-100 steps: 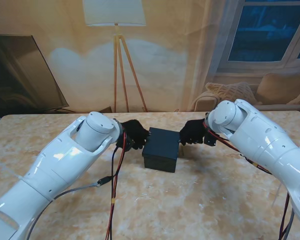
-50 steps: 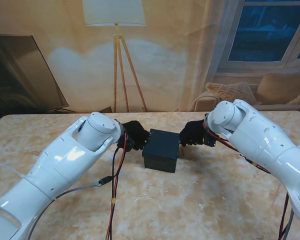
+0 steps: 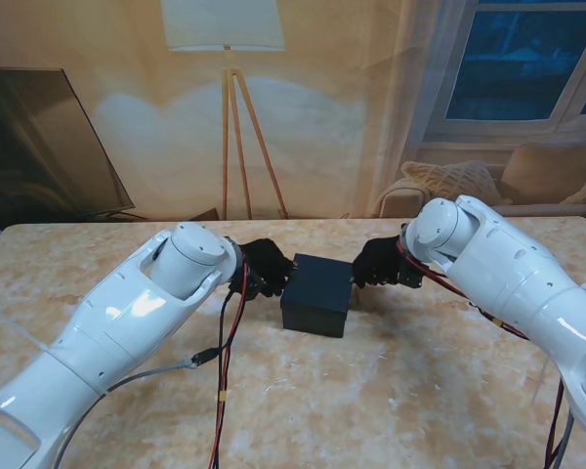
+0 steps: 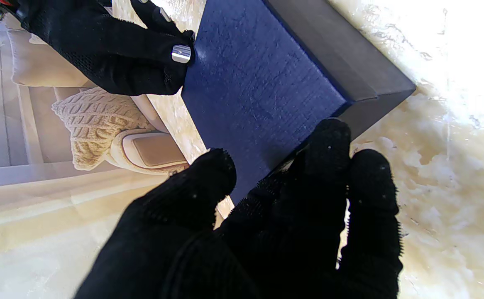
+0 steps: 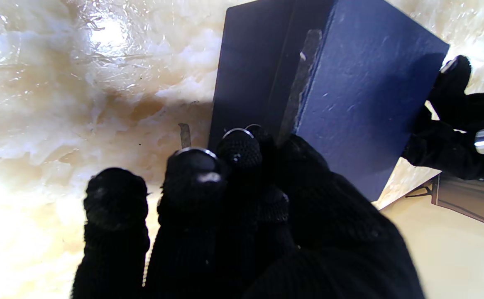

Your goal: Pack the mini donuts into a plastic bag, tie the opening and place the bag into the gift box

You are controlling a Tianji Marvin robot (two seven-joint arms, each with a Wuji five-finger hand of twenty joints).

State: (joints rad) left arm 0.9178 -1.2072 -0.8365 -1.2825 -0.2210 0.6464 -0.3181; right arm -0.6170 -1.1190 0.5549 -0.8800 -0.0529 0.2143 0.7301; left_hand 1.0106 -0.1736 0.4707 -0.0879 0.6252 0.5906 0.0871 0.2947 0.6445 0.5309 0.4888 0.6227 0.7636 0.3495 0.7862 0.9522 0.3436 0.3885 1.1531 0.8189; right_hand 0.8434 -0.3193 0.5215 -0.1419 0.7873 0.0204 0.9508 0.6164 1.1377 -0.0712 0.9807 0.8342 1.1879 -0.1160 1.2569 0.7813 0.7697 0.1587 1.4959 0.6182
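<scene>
The dark blue gift box (image 3: 315, 293) stands closed on the marble table, its lid on. My left hand (image 3: 264, 266) is pressed to the box's left side; in the left wrist view its fingers (image 4: 329, 141) touch the lid's edge of the box (image 4: 258, 83), thumb held over the top. My right hand (image 3: 379, 262) is against the box's right far corner, fingertips (image 5: 240, 151) curled at the lid's rim of the box (image 5: 362, 95). The box sits held between both hands. No bag or donuts show in any view.
The marble table (image 3: 391, 391) stretches around the box. Red and black cables (image 3: 225, 362) hang from my left arm over the near table. A floor lamp (image 3: 236, 127), a dark screen (image 3: 39, 147) and a sofa with a cushion (image 3: 459, 181) stand beyond the far edge.
The box has slid very slightly to the right between the hands. My left arm has shifted a little the same way; the right arm has barely moved.
</scene>
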